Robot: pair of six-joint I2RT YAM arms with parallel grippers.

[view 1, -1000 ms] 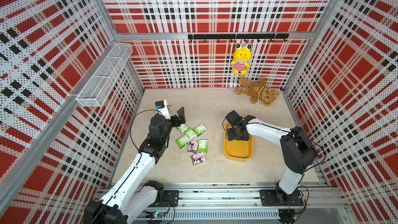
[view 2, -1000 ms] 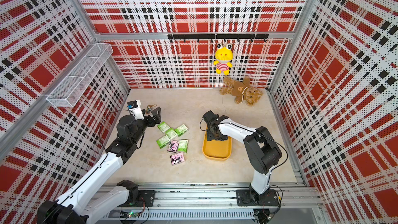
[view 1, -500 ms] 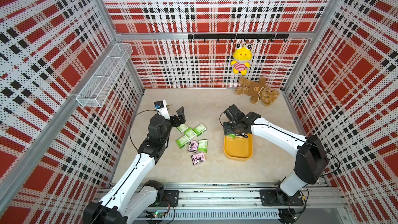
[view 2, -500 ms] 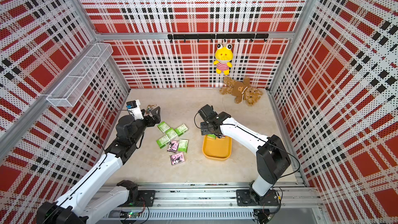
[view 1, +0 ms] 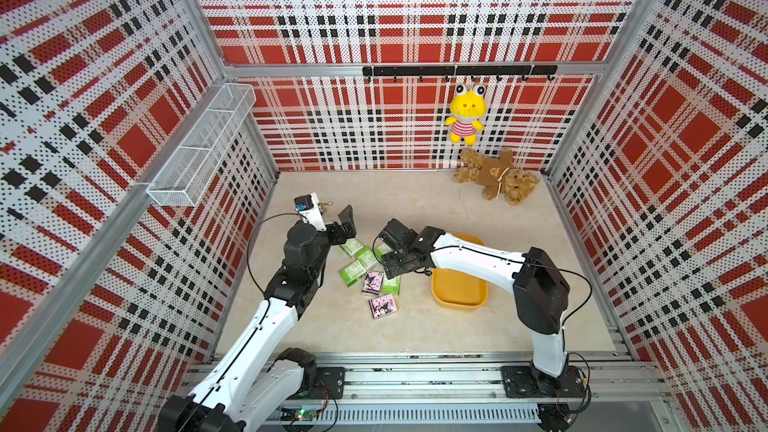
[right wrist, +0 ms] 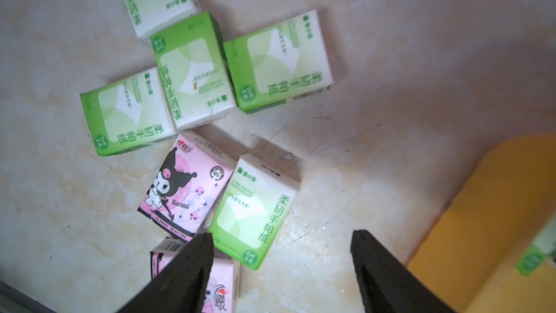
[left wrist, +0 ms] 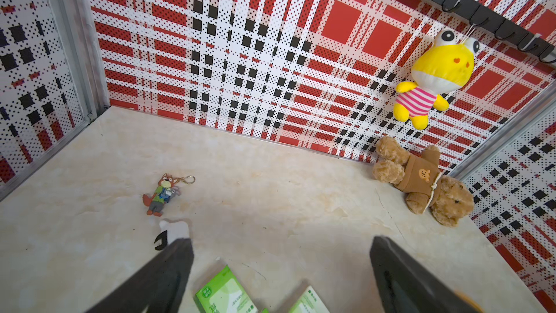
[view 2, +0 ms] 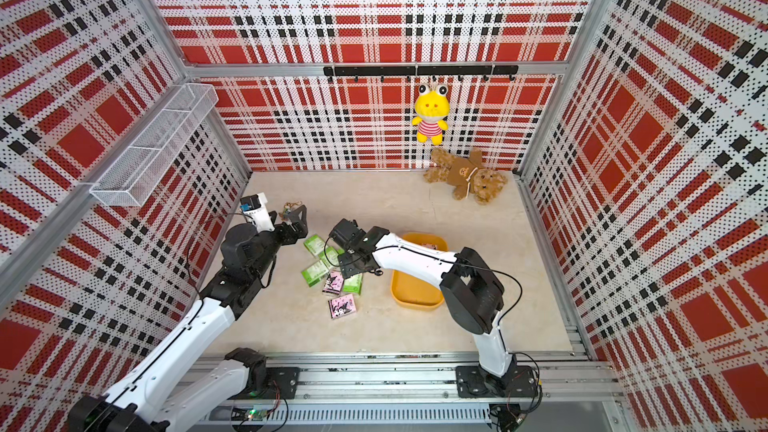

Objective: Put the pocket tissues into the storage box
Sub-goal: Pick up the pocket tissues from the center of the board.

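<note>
Several pocket tissues [view 1: 365, 274] lie in a loose cluster on the floor, green-and-white ones [view 2: 316, 272] and pink ones [view 2: 341, 307]. To their right stands the yellow storage box [view 1: 457, 290] [view 2: 415, 295]. My right gripper [view 1: 395, 265] [right wrist: 281, 236] hovers open over the cluster's right side with nothing between its fingers. In the right wrist view a green packet [right wrist: 255, 209] and a pink packet [right wrist: 183, 185] lie just ahead of one finger. The box [right wrist: 481, 221] there holds a green packet [right wrist: 534, 258]. My left gripper [view 1: 332, 222] [left wrist: 281, 239] is open and empty above the cluster's far-left edge.
A fox keychain [left wrist: 161, 194] and a white scrap [left wrist: 174, 230] lie on the floor beyond the left gripper. A teddy bear [view 1: 496, 178] lies at the back right, under a hanging yellow frog plush [view 1: 465, 114]. A wire basket [view 1: 203, 147] is mounted on the left wall.
My right arm has swung left from over the storage box to above the packets, its jaws a little wider. The left arm has not moved.
</note>
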